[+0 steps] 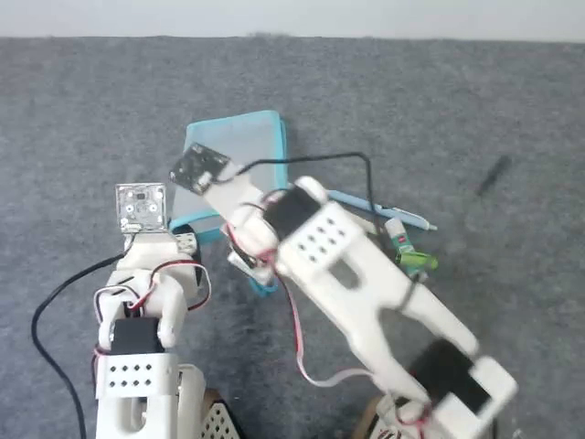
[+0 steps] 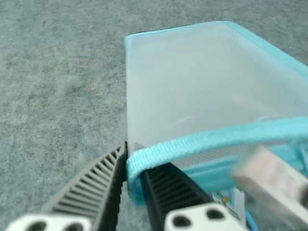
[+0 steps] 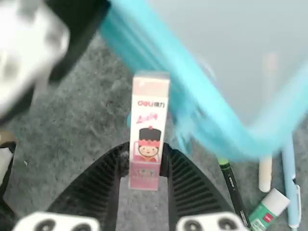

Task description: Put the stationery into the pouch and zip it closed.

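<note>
We see left gripper (image 2: pixel 131 183) clenched on pouch (image 2: pixel 192 91) turquoise rim, upper centre in high view. Right gripper (image 3: pixel 144 166) grasps pink eraser (image 3: pixel 149 130), cartoon-figure label, near pouch rim. Blue pen (image 1: pixel 409 219) right of centre.

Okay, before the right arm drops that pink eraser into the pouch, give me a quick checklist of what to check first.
1. The left gripper shut on the pouch rim: ok.
2. The right gripper shut on the pink eraser: ok.
3. The pouch mouth wide enough for the eraser: cannot tell.
4. The eraser lined up with the mouth: cannot tell.
5. Other stationery packed: not ok; the glue stick and pens lie outside the pouch.
</note>
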